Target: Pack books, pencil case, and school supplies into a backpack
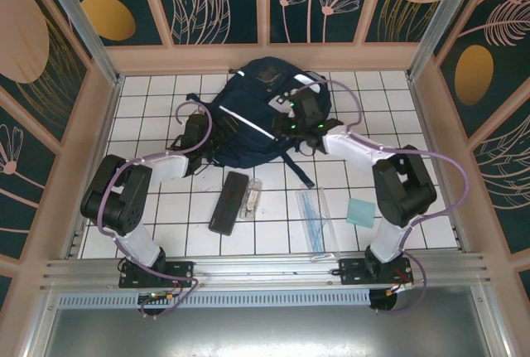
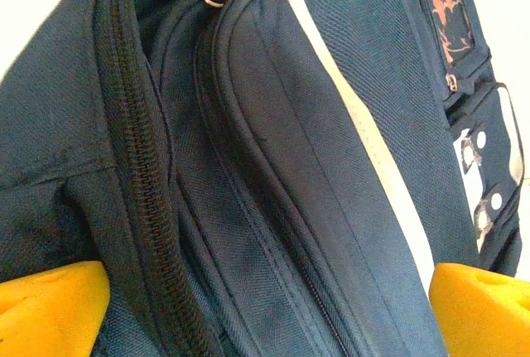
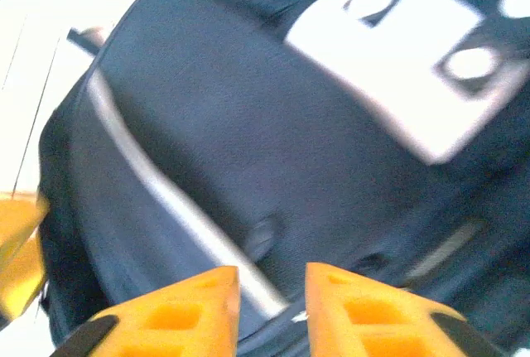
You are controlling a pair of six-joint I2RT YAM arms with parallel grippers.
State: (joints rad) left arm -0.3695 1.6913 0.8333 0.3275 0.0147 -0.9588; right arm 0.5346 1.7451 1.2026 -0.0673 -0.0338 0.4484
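Left claw [image 2: 265,311] wide apart, straddling the backpack [image 1: 248,129] at its left edge, by the zip [image 2: 141,200]. Right claw [image 3: 273,311] barely apart, nothing between, over the right side. Pencil case [image 1: 229,202] lies nearward of both on the surface [image 1: 190,233], long axis near-far, closer to the left arm. Backpack sits far-centre, top end pointing far.

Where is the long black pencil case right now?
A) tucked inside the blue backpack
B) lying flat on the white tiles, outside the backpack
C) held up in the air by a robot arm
B: the pencil case lies flat on the tiled table, on the near side of the backpack and outside it.
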